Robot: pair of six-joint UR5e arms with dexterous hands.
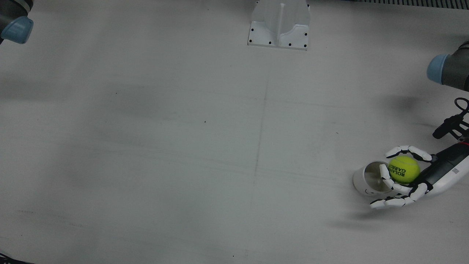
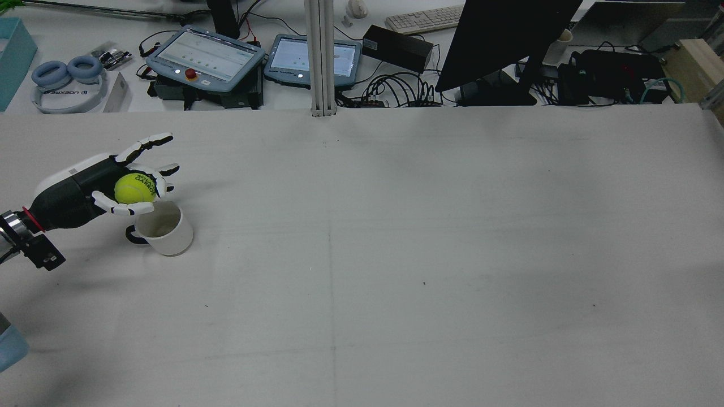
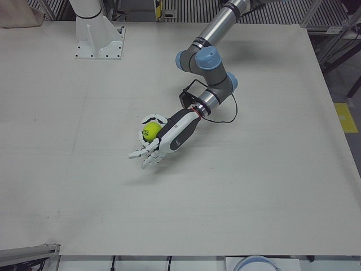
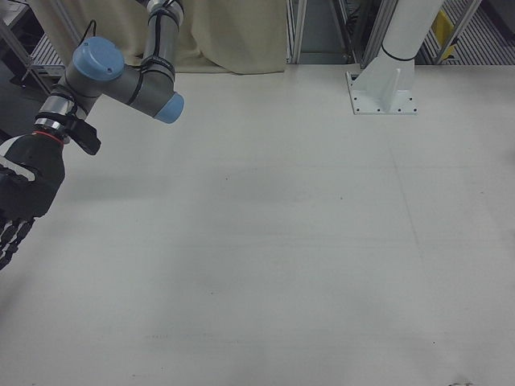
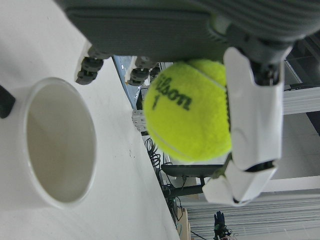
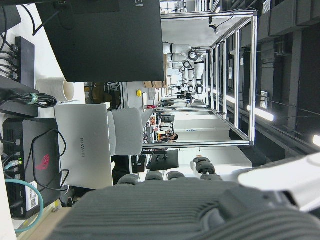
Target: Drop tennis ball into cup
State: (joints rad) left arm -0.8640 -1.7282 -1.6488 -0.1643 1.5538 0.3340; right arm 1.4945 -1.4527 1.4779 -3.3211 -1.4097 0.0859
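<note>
A yellow-green tennis ball (image 1: 403, 169) rests in my left hand (image 1: 428, 176), whose fingers curl around it while some stay spread. The ball (image 2: 134, 188) hangs just beside and above the rim of a white cup (image 2: 164, 229), which stands upright on the table at the near right. In the left hand view the ball (image 5: 187, 110) is pinched against the palm, with the cup's empty mouth (image 5: 55, 145) below it and off to one side. From above, the cup (image 1: 359, 181) lies partly under the fingertips. My right hand (image 4: 24, 189) hangs at the table's edge, fingers extended and holding nothing.
A white arm pedestal (image 1: 279, 25) is bolted at the table's far middle. Beyond the table's back edge stands a desk with teach pendants (image 2: 206, 56), a dark monitor (image 2: 503, 39), cables and headphones (image 2: 65, 73). The left arm's elbow (image 3: 206, 59) reaches over the table.
</note>
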